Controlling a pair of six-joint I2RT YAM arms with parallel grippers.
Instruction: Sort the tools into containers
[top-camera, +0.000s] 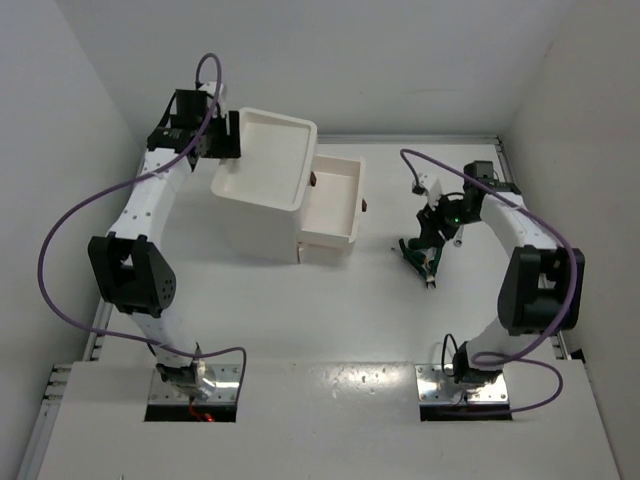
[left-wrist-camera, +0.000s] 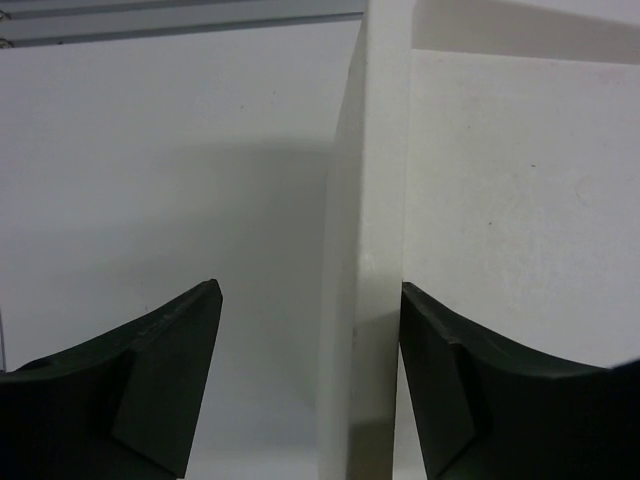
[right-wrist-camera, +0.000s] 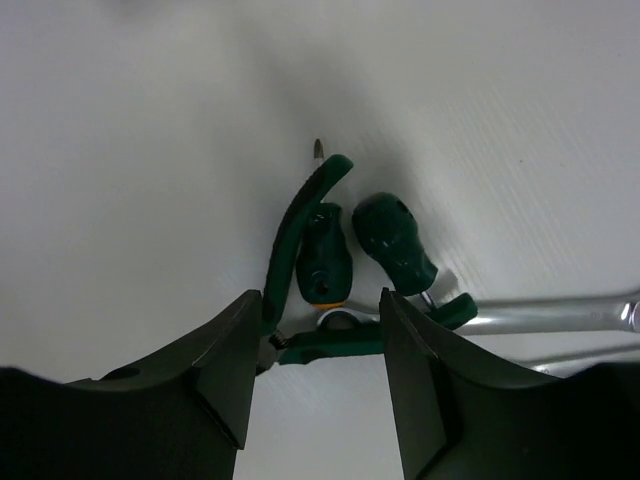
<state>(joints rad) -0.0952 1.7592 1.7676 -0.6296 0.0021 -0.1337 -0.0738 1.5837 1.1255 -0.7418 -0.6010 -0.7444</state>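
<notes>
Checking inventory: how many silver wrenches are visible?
2. One wrench lies beside the green-handled tools; the other wrench nearer, partly behind the right end effector. More may be hidden.

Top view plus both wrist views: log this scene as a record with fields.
unit: white, tray on top
drawer: pulled out
tools: clustered on the table under the right arm
pliers: green-handled, below the right fingers
wrenches: silver, beside the pliers
left fingers: open, astride the unit's wall
right fingers: apart above the tools; holding nothing
</notes>
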